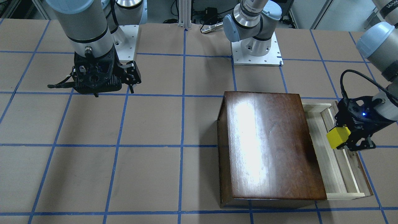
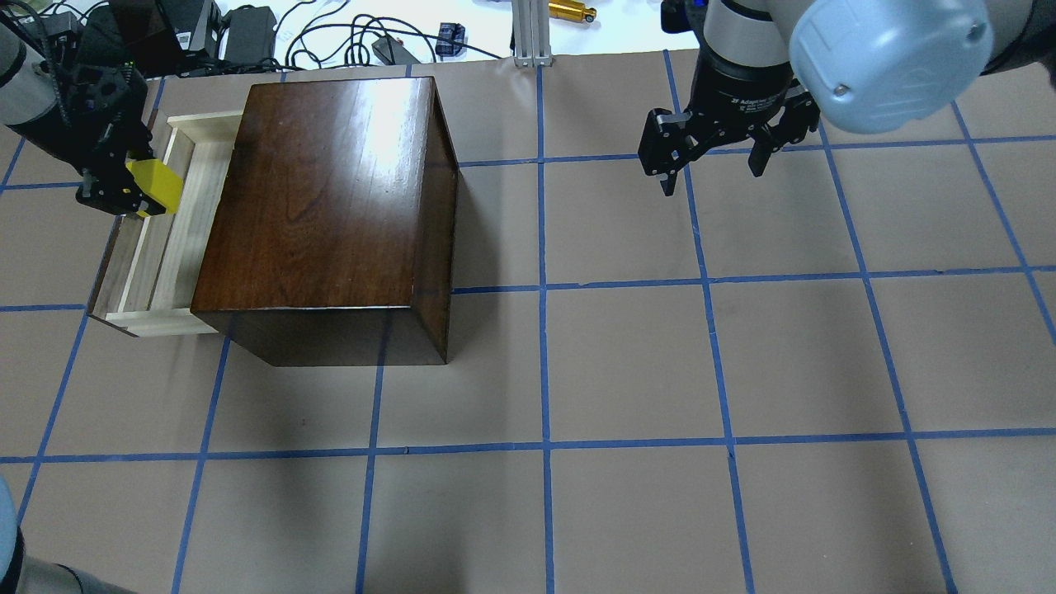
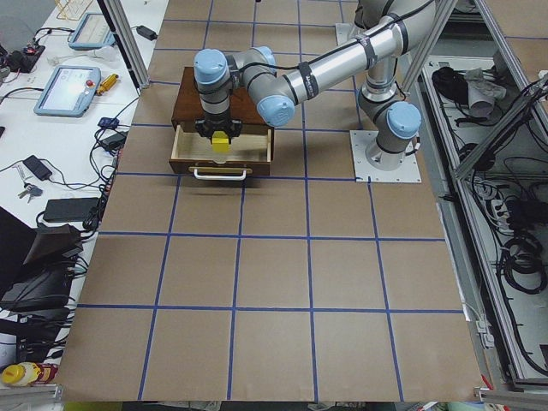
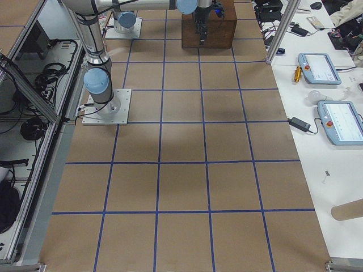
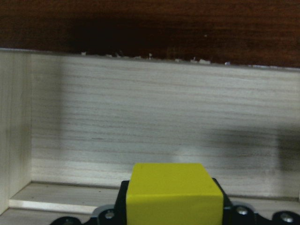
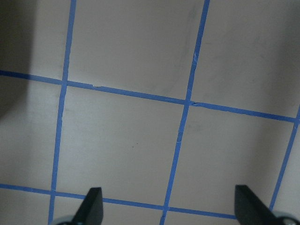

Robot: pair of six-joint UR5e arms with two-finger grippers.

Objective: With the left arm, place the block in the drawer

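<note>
The yellow block is held in my left gripper, above the open drawer of the dark-brown cabinet. In the overhead view the block sits in the left gripper over the pulled-out drawer at the cabinet's left side. The left wrist view shows the block over the pale drawer floor. My right gripper is open and empty, high over the table, far from the cabinet; its fingertips frame bare table.
The table is brown with a blue tape grid. Cables and devices lie beyond its far edge. The arm bases stand at the robot's side. Tablets lie on a side bench.
</note>
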